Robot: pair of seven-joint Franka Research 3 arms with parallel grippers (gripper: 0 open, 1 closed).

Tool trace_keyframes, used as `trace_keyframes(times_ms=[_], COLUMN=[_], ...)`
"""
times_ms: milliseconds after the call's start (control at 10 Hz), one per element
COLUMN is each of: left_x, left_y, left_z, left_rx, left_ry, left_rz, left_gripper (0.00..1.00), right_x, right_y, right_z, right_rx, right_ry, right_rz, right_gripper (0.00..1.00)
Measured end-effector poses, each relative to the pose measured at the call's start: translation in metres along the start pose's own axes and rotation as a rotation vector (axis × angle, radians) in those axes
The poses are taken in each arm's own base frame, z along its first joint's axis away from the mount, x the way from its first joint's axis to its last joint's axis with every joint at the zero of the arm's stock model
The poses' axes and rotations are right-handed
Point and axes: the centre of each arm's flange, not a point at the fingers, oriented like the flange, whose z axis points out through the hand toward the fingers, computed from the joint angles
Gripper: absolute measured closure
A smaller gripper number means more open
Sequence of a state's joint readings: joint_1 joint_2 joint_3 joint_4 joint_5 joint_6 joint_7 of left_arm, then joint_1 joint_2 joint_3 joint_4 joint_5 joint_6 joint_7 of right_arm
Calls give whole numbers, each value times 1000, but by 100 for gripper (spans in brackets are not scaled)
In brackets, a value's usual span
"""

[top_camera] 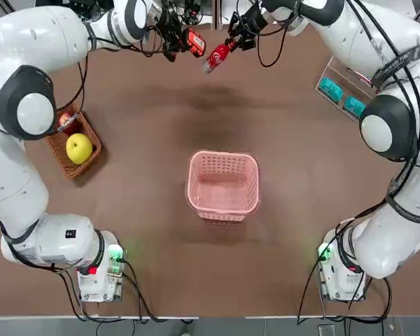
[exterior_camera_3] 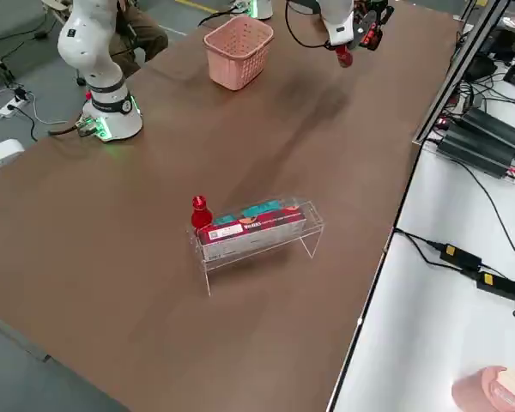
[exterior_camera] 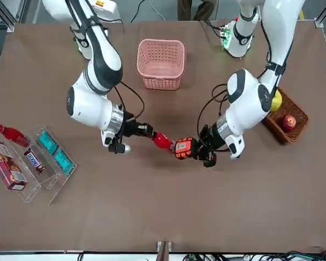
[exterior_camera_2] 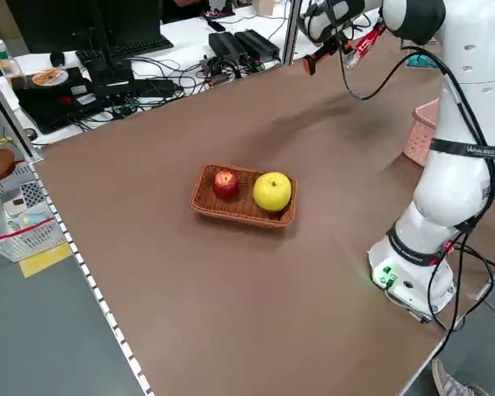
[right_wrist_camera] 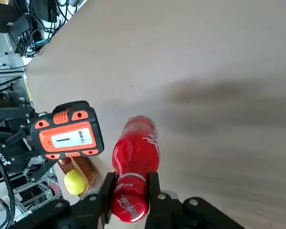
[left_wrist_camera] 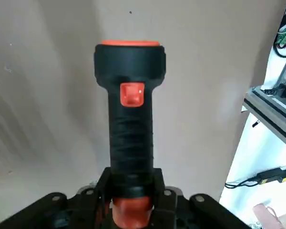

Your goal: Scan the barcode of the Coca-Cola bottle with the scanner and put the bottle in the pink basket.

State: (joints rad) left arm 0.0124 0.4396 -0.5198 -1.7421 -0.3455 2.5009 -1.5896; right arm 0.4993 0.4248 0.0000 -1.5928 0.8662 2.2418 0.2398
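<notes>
Beyond the pink basket both arms hold their things above the surface, close together. My right gripper (top_camera: 239, 36) is shut on the Coca-Cola bottle (top_camera: 217, 56), a slim red bottle with white lettering (right_wrist_camera: 136, 152), gripped near its cap end. My left gripper (top_camera: 173, 36) is shut on the scanner (top_camera: 194, 42), clamping its black handle (left_wrist_camera: 130, 124). The scanner's orange head (exterior_camera: 185, 148) faces the bottle (exterior_camera: 163, 141) from a short gap. The pink basket (top_camera: 222, 210) stands mid-table, with nothing inside. A look-alike bottle (exterior_camera: 11, 133) stands in the rack.
A clear rack (exterior_camera: 38, 157) with snack packets (exterior_camera_3: 257, 227) sits on my right side of the table. A brown wicker basket (top_camera: 61, 150) with a red apple and a yellow fruit sits on my left. Monitors and cables lie beyond the far edge.
</notes>
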Motion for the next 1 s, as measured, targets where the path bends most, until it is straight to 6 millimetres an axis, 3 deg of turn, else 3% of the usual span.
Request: trace_keyframes(times_ms=[800, 1000], left_x=[0, 0], left_y=[0, 0], left_z=[0, 0], left_rx=[0, 0], left_ry=[0, 0], left_rz=[0, 0], left_gripper=[63, 63], right_x=[9, 9], right_y=[7, 17], right_z=[-9, -8], right_rx=[27, 8], right_ry=[9, -58], right_rz=[18, -16], right_gripper=[68, 68])
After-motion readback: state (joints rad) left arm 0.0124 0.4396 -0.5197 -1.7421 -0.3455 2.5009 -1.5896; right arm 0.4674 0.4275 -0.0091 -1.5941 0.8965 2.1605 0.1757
